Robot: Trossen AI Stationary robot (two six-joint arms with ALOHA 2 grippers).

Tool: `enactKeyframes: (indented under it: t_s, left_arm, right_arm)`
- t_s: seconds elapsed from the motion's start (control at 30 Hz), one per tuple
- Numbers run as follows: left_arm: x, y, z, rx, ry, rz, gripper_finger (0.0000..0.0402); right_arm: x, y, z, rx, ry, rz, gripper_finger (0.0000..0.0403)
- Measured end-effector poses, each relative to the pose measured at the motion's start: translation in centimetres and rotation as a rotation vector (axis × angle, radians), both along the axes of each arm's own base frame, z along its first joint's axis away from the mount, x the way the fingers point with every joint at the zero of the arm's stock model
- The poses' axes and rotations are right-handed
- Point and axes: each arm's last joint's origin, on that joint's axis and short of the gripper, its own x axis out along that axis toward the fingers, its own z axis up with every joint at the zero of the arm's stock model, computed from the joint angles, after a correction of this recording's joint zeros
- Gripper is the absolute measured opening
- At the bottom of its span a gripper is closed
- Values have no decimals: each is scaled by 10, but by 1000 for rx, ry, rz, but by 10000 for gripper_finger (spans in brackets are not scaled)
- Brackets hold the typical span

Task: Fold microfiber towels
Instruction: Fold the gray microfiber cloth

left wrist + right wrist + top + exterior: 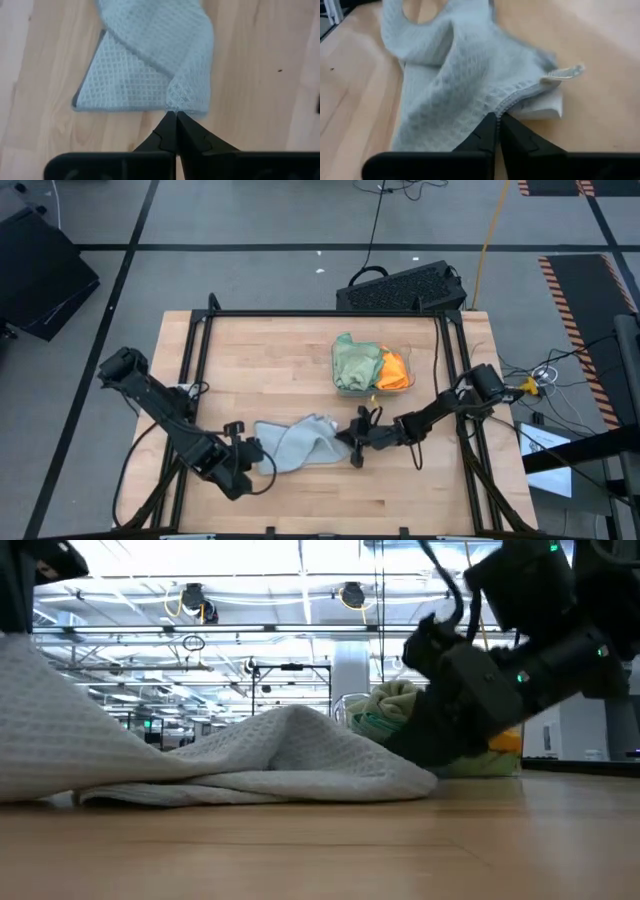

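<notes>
Light grey towel (300,442) lies rumpled near the front middle of the wooden surface (270,355), one arm at each end. Left claw (250,452) is pinched shut on the towel's left edge; its wrist view shows the tips closed on a hem corner. Right claw (357,442) is closed at the towel's right edge, the stitched hem (520,95) sitting at its tips; it looks nipped on that edge, though how firmly cannot be told. Holding opposite ends probably serves to lift and stretch the cloth flat before a fold. Towel is twisted, one flap over another, so no fold is done yet. Remaining towels, sage green (355,362) and orange (394,370), wait bunched in the clear tray (345,389) behind.
</notes>
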Motion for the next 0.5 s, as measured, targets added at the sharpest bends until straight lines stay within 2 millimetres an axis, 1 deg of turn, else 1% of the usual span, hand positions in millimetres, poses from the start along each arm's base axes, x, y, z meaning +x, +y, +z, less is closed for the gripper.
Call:
enactKeyframes:
  t_s: [0.07, 0.13, 0.3, 0.37, 0.5]
  left_arm:
    - [-2, 1, -4, 3, 0, 35, 14]
    - [-3, 2, -11, -1, 1, 62, 32]
    - [-5, 3, -25, -3, -26, 83, 113]
    - [-4, 3, -27, 4, -56, 74, 148]
    - [3, 5, -25, 131, -185, 26, 208]
  right_arm:
    - [0, 0, 9, -37, -23, 6, 14]
    - [0, 0, 21, -77, -56, 20, 11]
    - [-4, -1, 49, -196, -82, 77, 5]
    - [-7, -2, 59, -254, -89, 81, 5]
    - [-13, -1, 77, -402, -99, 109, 3]
